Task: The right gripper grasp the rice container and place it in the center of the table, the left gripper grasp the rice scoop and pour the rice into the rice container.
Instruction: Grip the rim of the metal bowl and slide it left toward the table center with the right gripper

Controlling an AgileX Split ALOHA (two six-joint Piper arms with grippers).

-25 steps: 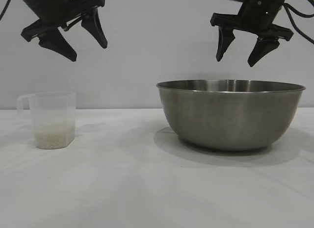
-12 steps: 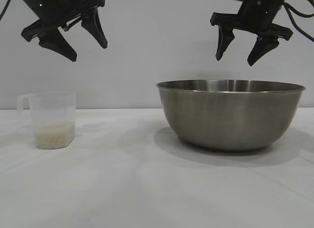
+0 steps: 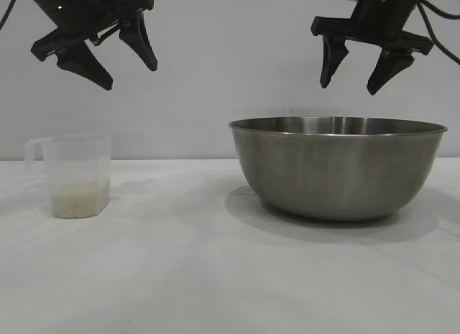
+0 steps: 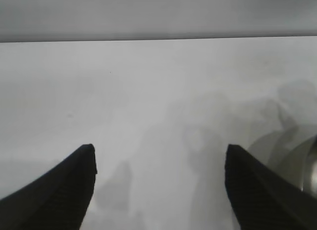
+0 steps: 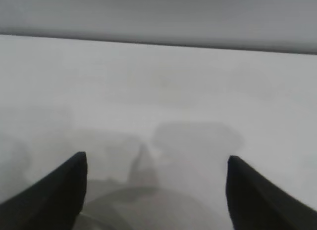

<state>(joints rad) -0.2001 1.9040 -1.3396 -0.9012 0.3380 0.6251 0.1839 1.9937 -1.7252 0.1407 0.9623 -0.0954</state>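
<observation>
Slight rise noted in right gripper, fingers spread, above steel rice container; grasp apparently not begun. Left gripper held open, idle.

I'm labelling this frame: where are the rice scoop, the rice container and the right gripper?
rice scoop (image 3: 77,169), exterior view, its clear side wall.
rice container (image 3: 338,172), exterior view, its brushed outer side.
right gripper (image 3: 353,82), exterior view, between its open fingertips.

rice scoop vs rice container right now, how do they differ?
The rice scoop is small, translucent plastic, with a loop handle; the rice container is a far larger round steel bowl. The scoop shows rice at its bottom; the container's inside is hidden. Both stand upright on the table, ungrasped.
</observation>
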